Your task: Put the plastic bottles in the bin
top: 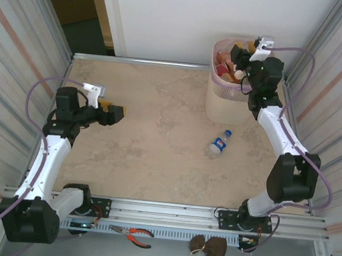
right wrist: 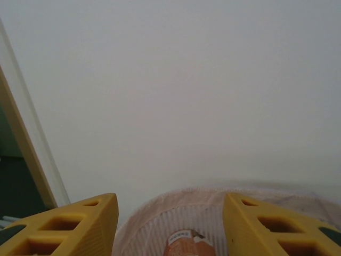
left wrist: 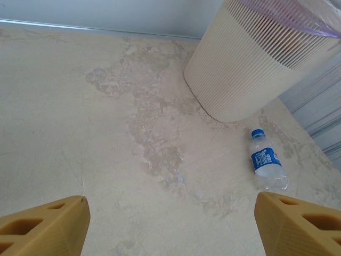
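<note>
The right gripper [right wrist: 170, 208] hangs over the one bin [top: 221, 106] at far right, jaws apart with nothing between them. The left gripper [left wrist: 170, 213], at the left, gapes wide and empty. One clear bottle [top: 219, 143] with a blue cap and blue label, its writing unreadable, lies on the table [top: 154, 163] just near of the bin. Inside the bin are more bottles [top: 230, 67], too jumbled to count.

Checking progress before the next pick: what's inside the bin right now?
Several bottles lie in the pink-lined bin, one brown-labelled. The right hand covers part; the bottom is hidden.
</note>
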Action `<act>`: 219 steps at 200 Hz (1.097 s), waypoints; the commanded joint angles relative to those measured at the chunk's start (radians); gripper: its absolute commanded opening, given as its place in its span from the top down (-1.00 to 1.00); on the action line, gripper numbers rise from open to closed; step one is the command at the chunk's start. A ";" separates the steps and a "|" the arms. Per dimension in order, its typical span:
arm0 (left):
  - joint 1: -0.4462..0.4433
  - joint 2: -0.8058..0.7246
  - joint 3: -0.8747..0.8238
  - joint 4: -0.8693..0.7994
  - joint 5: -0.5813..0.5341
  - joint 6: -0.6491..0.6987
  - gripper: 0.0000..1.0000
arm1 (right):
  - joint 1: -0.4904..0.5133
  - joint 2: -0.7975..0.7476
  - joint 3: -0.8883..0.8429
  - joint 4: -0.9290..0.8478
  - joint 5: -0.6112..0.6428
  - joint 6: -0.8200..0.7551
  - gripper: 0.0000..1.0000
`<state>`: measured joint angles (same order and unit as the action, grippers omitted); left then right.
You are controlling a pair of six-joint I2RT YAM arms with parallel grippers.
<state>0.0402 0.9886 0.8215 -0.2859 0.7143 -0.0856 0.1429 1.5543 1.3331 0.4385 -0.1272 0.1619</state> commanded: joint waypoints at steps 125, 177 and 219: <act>0.009 -0.028 -0.010 0.019 0.023 0.001 -0.62 | 0.045 -0.198 0.173 -0.908 0.056 0.110 0.06; 0.010 -0.028 -0.010 0.024 0.025 -0.002 -0.62 | 0.069 -0.306 0.018 -1.050 0.102 0.305 -0.04; 0.010 -0.031 -0.010 0.025 0.030 -0.006 -0.62 | 0.112 -0.355 -0.158 -1.062 0.132 0.462 -0.21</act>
<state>0.0402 0.9806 0.8215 -0.2852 0.7155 -0.0860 0.2295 1.2221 1.2499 -0.5739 -0.0254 0.4831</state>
